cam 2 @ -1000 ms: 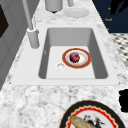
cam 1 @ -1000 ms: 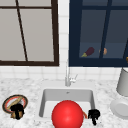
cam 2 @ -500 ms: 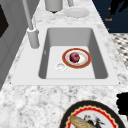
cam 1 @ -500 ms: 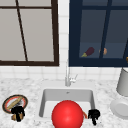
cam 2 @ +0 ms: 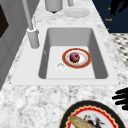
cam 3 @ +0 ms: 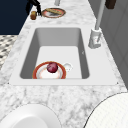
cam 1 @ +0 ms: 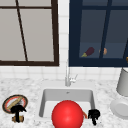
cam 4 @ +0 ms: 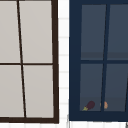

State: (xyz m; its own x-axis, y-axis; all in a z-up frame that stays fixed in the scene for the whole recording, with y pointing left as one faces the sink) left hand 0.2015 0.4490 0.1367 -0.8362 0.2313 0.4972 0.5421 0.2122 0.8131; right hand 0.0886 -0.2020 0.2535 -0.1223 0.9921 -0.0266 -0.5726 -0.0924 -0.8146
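Left hand [cam 1: 17,110] hangs with fingers open, holding nothing, a small brown block [cam 1: 18,118] just beneath them; right hand [cam 1: 93,115], fingers likewise open, hovers by the sink rim [cam 1: 93,100].

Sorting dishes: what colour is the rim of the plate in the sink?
Orange-red rim on the plate, clearest in the left side view.

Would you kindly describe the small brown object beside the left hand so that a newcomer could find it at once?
Start at the sink and look left along the marble counter to the round patterned plate with the long bread-like item. Just in front of that plate, under the left hand, sits a small brown block. Unlike the plate, it is plain, tiny and chunky.
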